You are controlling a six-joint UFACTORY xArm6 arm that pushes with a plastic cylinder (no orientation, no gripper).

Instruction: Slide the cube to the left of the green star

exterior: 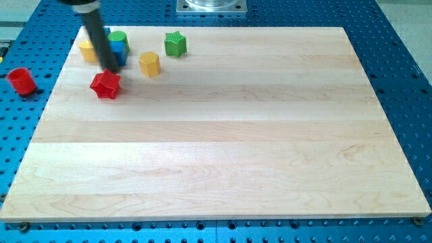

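The blue cube (121, 54) sits near the board's top left corner, partly hidden behind my rod. The green star (175, 44) lies to its right, nearer the view's top. My tip (110, 69) rests on the board at the cube's lower left edge, just above the red star (106, 84). I cannot tell whether the tip touches the cube. A green cylinder (118, 38) stands right against the cube's upper side. A yellow hexagonal block (150, 64) lies between the cube and the green star, slightly lower.
A yellow block (88, 50) sits left of the rod, partly hidden by it. A red cylinder (21, 81) stands off the wooden board (223, 148) on the blue perforated table at the view's left. A metal mount (212, 6) is at the top.
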